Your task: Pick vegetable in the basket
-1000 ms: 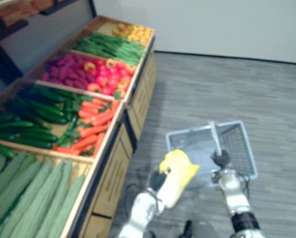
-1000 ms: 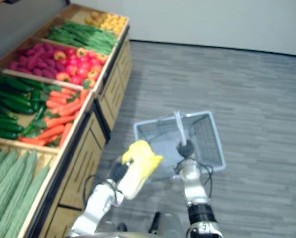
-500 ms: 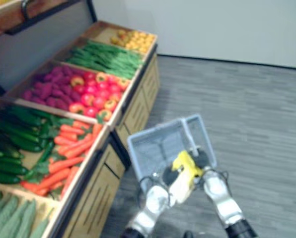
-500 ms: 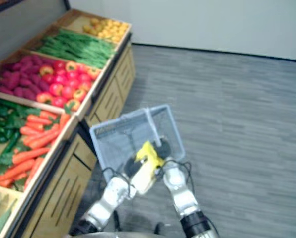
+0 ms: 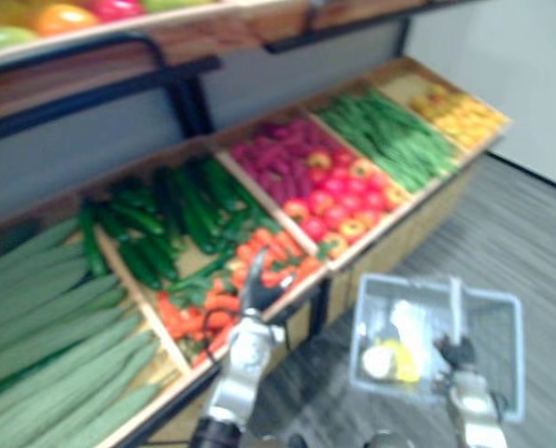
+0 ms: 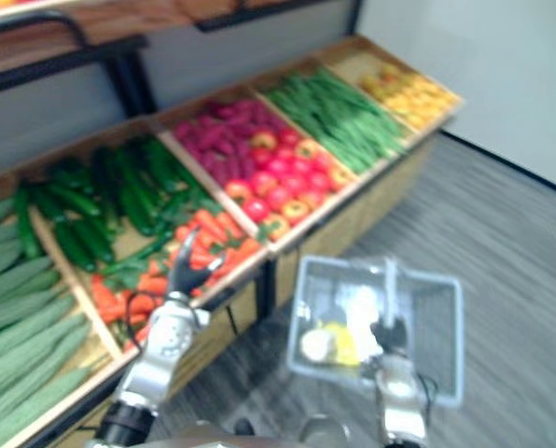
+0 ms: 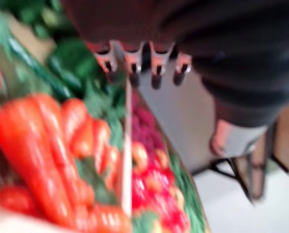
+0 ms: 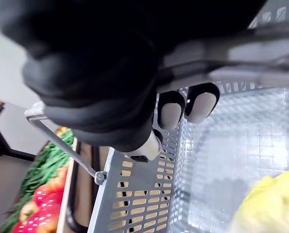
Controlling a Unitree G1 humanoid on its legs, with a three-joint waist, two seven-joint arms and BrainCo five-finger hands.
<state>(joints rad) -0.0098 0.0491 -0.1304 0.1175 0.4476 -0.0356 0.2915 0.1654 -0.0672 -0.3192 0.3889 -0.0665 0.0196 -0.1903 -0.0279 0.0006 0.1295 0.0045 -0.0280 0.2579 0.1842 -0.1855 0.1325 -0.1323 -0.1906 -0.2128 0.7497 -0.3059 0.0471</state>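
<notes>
Holding the left hand (image 5: 247,338) open and empty, fingers straight and spread, raised over the carrots (image 5: 213,303) to the left of the basket (image 5: 359,331). Clamping the right hand (image 5: 457,355) on the handle (image 5: 455,303) above the basket, fingers curled round it, carrying the basket by it. Already carrying one yellow vegetable (image 5: 404,362) inside the basket, lying on its bottom toward the left wall.

Judging from that: one pick done, and apparently starting on another, with nothing yet grasped among the carrots.

Differing from a second ago: then gripping the yellow vegetable in the left hand just left of the basket, half a second ago bringing it over the basket's rim, now having let it go inside and swinging away left of the basket toward the produce. Looking from a turned head as well, so reading the shift of the whole scene as camera movement, not as movement of the crates.
</notes>
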